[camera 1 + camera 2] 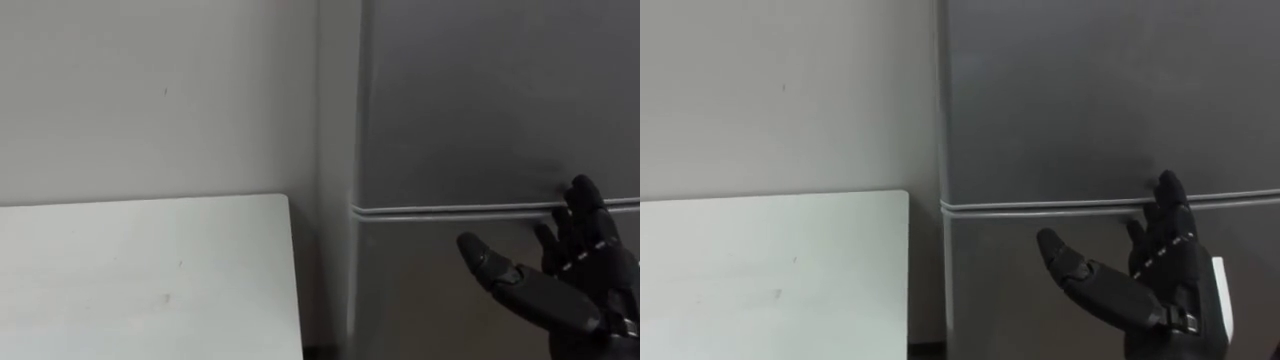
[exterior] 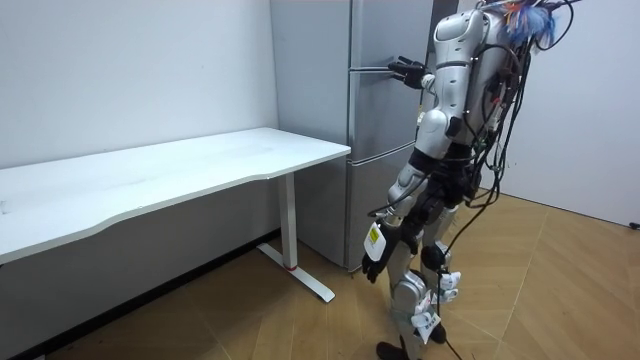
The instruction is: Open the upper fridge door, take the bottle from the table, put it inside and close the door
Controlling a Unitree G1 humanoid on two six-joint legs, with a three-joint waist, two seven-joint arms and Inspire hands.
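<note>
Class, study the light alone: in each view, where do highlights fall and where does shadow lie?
Left eye view: the grey metal fridge has a faint sheen, and the seam between its doors catches light as a bright line; the black right hand, open, reads dark against it. Room view: the white rectangular table is evenly lit, with shade on the wall beneath it.

The table [image 1: 150,270] stands left of the fridge [image 1: 480,100], against the wall [image 1: 150,90].
</note>
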